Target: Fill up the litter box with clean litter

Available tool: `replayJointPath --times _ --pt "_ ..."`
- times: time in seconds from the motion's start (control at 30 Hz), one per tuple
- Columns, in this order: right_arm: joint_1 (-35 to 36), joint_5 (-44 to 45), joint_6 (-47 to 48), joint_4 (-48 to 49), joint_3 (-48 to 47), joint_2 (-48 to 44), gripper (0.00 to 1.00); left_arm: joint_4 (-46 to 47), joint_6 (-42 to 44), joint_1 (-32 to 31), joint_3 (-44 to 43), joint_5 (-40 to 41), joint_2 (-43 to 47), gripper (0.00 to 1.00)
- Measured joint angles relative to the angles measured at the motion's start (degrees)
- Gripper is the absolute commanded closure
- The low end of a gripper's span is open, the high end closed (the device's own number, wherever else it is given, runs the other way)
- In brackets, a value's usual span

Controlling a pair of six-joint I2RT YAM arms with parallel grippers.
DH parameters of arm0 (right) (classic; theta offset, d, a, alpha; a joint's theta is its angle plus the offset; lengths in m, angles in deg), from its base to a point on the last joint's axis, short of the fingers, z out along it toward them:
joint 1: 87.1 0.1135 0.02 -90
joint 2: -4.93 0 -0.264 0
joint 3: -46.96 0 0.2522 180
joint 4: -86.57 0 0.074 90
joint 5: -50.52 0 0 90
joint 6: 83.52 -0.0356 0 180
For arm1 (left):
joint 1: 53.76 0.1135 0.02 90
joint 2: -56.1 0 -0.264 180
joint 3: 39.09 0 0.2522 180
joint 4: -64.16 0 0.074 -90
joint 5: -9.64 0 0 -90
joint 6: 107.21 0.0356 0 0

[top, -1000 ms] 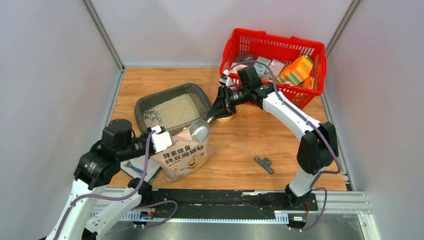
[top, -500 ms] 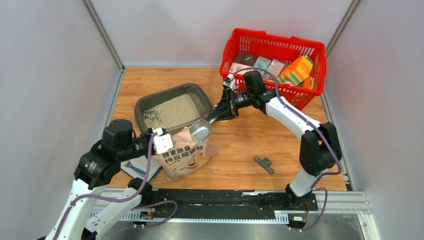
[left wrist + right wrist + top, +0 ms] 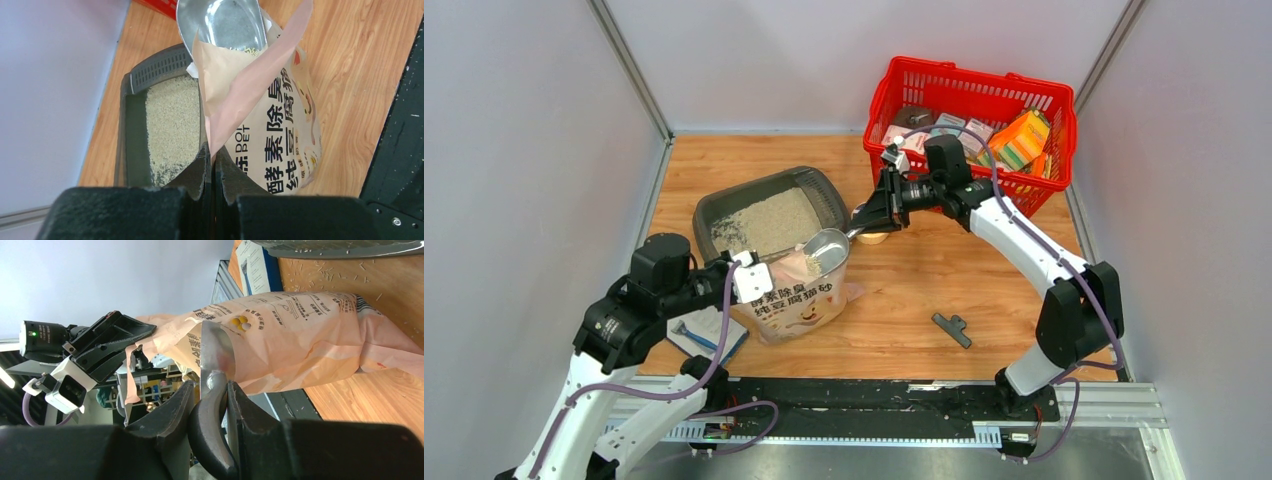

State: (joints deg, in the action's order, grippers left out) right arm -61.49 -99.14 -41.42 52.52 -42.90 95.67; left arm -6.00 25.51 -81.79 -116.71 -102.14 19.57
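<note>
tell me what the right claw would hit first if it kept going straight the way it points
Probably the litter bag: the right claw, shut on the scoop by its handle, points toward the bag's open top, where the scoop's bowl sits. Depth is hard to judge.

The left arm is being held folded at the near left, its forearm being pointed toward the middle. The left gripper (image 3: 210, 159) is being pinched tight on the top edge of the bag (image 3: 270, 125), its fingers meeting. The right arm is being stretched far out and leftward from its base. The right gripper (image 3: 209, 390) is being clamped around the handle of the scoop (image 3: 216, 352), its wrist rolled sideways.
</note>
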Motion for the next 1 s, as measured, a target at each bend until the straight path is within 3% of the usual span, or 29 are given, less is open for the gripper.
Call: replayJointPath --times 0.2,0.53,0.7,1.0 --pt "0.0 2.1 5.1 -7.3 -4.2 -0.1 1.0 0.1 -0.1 0.0 0.0 -0.3 0.0 1.0" --pt "0.1 5.6 6.0 -10.4 -7.1 1.4 1.0 -1.4 -2.7 0.4 -0.7 1.4 -1.1 1.0" --pt "-0.2 5.2 6.2 -10.3 -7.7 1.7 1.0 -1.2 -3.2 0.4 -0.7 2.1 -1.2 1.0" --pt "-4.7 -3.1 0.5 -1.6 -2.5 2.8 1.0 -2.1 -3.2 0.4 -0.7 2.5 -0.3 1.0"
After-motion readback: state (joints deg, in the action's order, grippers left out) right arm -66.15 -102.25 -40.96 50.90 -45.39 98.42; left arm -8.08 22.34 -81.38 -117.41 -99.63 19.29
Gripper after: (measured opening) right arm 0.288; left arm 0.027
